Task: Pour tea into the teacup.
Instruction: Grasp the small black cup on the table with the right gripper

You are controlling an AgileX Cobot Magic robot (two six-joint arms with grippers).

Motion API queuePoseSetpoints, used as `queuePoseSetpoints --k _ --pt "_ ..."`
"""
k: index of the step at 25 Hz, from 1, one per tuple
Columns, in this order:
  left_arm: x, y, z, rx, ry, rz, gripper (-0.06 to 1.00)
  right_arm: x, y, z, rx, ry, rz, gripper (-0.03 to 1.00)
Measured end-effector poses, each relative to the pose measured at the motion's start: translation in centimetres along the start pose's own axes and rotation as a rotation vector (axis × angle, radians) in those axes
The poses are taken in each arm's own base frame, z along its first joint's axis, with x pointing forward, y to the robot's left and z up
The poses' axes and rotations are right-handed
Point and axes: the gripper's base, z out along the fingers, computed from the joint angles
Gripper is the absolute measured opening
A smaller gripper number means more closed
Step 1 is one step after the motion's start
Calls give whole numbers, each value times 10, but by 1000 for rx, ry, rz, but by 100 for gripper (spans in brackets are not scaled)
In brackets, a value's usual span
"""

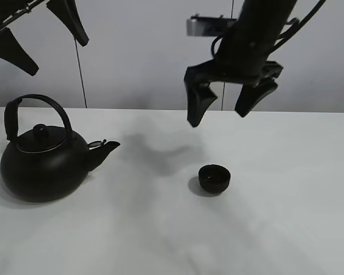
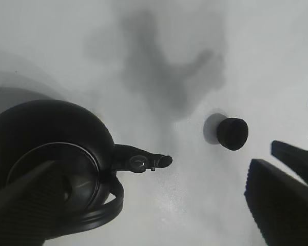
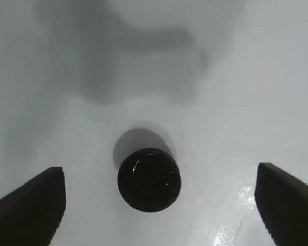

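The teacup (image 1: 214, 177) stands upright on the white table (image 1: 275, 229), a little right of the middle, touching nothing. The black kettle (image 1: 43, 157) sits well apart at the left (its spout points toward the cup). Above the cup hangs the right gripper (image 1: 218, 117), its jaws spread wide and holding nothing. The left gripper (image 1: 57, 57), high over the kettle, is also spread wide and empty.
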Motion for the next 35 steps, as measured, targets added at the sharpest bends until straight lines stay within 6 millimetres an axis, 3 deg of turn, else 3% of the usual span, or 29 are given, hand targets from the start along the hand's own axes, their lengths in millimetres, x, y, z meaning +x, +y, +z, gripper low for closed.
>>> queuePoseSetpoints --k 7,23,25,29,35 --pt "0 0 0 0 0 0 69 5 36 43 38 126 -123 69" --pt "-5 0 0 -2 -56 0 69 29 33 90 79 158 -49 69" --pt "-6 0 0 -3 -66 0 69 29 33 94 78 162 -45 64" --pt "-6 0 0 -3 -68 0 69 31 33 101 77 172 -21 39" --pt "-6 0 0 -2 -68 -1 69 29 34 98 71 150 11 39"
